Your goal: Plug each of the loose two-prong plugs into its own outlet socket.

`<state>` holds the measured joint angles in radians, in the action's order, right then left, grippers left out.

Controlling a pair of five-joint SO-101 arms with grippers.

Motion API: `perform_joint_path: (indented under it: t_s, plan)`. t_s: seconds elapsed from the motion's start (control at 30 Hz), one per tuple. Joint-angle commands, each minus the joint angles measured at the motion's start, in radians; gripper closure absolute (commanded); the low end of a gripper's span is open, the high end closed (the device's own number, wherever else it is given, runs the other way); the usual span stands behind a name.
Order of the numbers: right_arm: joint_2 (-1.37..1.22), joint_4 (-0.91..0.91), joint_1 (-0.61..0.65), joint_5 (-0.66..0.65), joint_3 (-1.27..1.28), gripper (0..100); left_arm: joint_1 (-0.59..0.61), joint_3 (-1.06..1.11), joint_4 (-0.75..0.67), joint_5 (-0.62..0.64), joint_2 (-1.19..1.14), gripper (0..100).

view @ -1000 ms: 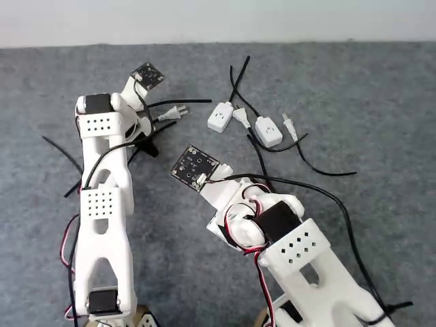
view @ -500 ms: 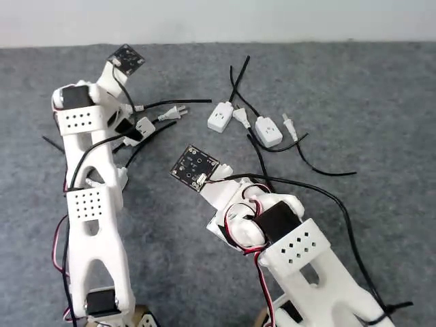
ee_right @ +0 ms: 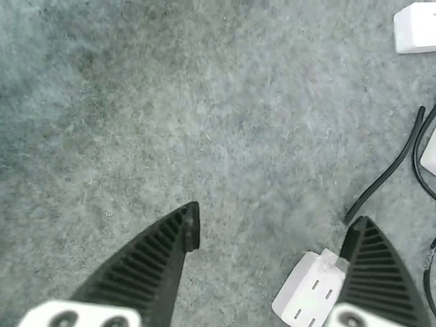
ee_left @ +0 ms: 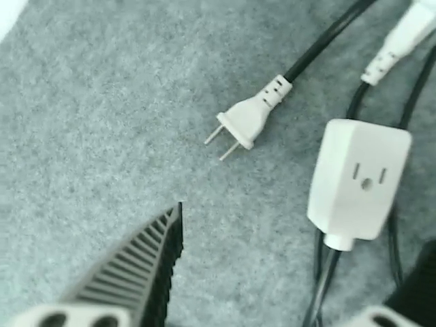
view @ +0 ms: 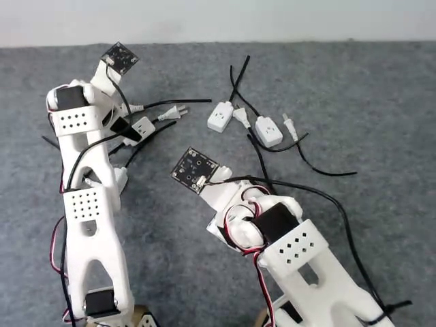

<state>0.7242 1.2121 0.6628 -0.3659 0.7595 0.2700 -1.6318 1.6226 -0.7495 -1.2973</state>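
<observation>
From where I stand, the grey, felt-like desk (view: 381, 88) carries a boxy white plastic outlet socket (ee_left: 357, 174) lying face up, with two slots and a round hole showing on its smooth face. The left hand (ee_left: 300, 228) hangs just beside that socket, its ribbed black fingers (ee_left: 146, 266) apart and gripping nothing. Near the socket lies a small white two-prong plug (ee_left: 244, 122), flat-bodied, with thin metal prongs and a ridged collar that joins a round black rubber cable (ee_left: 327, 34). Well apart from the socket, beyond that plug, sit a white rectangular outlet block (view: 220, 117) and a second white outlet block (view: 268, 131). A loose white plug on a black lead (view: 242, 117) lies between them, and another slim white plug (view: 289, 126) lies just past the second. The right hand (ee_right: 276, 214), also well apart from the socket, has its toothed black fingers spread wide over the fuzzy surface. A white slotted plastic block (ee_right: 305, 293) lies between them, just beside one finger.
</observation>
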Motion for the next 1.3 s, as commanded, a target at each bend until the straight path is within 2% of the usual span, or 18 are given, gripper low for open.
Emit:
perform_joint_path:
  t_s: [0.0, 0.23, 0.5, 0.6, 0.87, 1.27]
  plan:
    - [0.027, -0.018, 0.008, -0.025, -0.011, 66.0, 0.011, -0.045, -0.055, -0.014, 0.052, 50]
    - [0.027, -0.018, 0.008, -0.048, -0.003, 66.0, -0.029, 0.002, -0.133, -0.014, -0.043, 50]
    - [0.027, -0.019, 0.008, -0.051, 0.0, 66.0, -0.041, -0.001, -0.15, -0.043, -0.086, 50]
    - [0.027, -0.019, 0.008, -0.051, 0.0, 66.0, -0.04, 0.001, -0.153, -0.058, -0.086, 54]
    - [0.027, -0.019, 0.008, -0.051, 0.0, 66.0, -0.04, -0.001, -0.152, -0.058, -0.087, 74]
    - [0.027, -0.019, 0.008, -0.051, 0.0, 66.0, -0.031, 0.004, -0.175, -0.058, -0.092, 75]
